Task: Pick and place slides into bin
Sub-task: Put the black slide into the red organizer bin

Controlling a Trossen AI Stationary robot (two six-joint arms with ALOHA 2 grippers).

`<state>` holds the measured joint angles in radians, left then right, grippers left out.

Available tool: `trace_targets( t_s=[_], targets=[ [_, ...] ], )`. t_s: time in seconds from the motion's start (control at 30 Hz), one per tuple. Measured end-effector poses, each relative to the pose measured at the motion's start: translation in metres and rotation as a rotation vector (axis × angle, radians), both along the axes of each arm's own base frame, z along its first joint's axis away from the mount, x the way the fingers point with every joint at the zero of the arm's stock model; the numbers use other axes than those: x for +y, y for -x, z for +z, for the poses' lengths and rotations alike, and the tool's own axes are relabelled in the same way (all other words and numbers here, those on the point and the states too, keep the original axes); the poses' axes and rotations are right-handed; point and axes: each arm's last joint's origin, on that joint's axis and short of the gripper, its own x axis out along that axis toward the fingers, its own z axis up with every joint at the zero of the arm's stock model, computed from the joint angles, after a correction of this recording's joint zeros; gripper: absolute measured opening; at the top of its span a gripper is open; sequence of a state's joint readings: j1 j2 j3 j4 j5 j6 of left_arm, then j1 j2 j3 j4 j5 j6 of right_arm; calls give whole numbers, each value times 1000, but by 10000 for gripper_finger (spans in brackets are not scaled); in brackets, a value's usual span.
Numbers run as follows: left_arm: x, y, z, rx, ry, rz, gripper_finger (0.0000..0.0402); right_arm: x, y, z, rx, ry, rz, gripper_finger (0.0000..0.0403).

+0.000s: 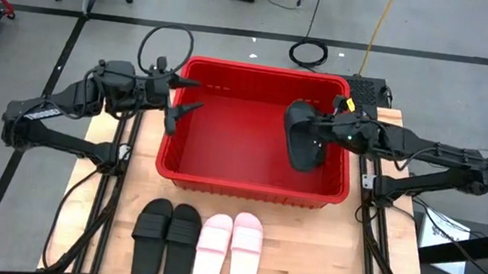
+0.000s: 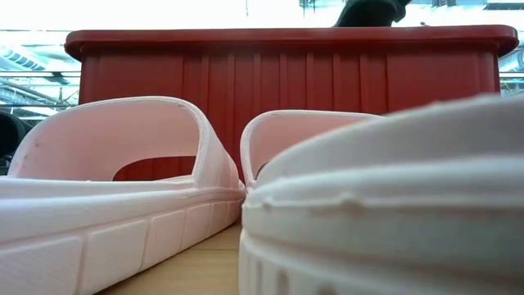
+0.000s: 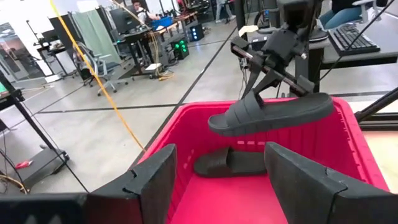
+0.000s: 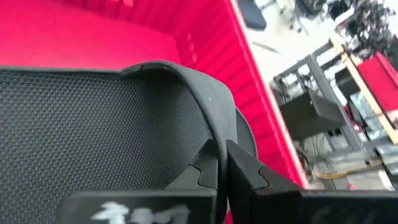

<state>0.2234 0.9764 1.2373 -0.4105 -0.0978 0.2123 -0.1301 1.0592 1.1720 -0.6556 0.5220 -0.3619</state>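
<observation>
The red bin point(image 1: 253, 180) stands mid-table. My right gripper point(image 1: 316, 131) is shut on a black slide point(image 3: 273, 115) above the bin's right half. A second black slide point(image 3: 230, 163) lies on the bin's floor under it. My left gripper point(image 1: 186, 95) is open and empty above the bin's left rim, its fingers pointing toward the held slide. Two black slides point(image 1: 166, 241) and two pale pink slides point(image 1: 229, 253) lie side by side, soles down, on the table in front of the bin. The pink slides fill the low view point(image 2: 123, 205). My right gripper pinches the black slide's strap point(image 4: 208, 124) between its two fingers, at the strap's edge near one side of the sole. The fingers point(image 3: 256, 87) slant down at it from above and from the table's right. The slide hangs about level, sole down, clear of the bin's floor.
The bin's rolled rim point(image 2: 286, 37) stands high between the front slides and the bin's inside. Bare wooden table point(image 1: 322, 257) lies to the right of the pink slides. Black frame rails point(image 1: 117, 196) run along both sides of the table.
</observation>
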Motion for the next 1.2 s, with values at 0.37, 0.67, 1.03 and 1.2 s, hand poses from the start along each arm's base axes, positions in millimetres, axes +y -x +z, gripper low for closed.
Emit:
trace_targets(
  t_s=[0.37, 0.67, 1.03, 1.2],
  targets=[
    [19, 4, -2, 15, 2, 52, 248, -12, 6, -51, 160, -54, -84, 0],
    [33, 9, -1, -1, 11, 64, 248, -10, 9, -89, 222, -142, -78, 0],
    [43, 14, -1, -9, 27, 67, 248, -9, 14, -108, 275, -180, -60, 0],
    [44, 14, -1, -11, 33, 70, 248, -10, 18, -121, 304, -201, -76, 0]
  ],
)
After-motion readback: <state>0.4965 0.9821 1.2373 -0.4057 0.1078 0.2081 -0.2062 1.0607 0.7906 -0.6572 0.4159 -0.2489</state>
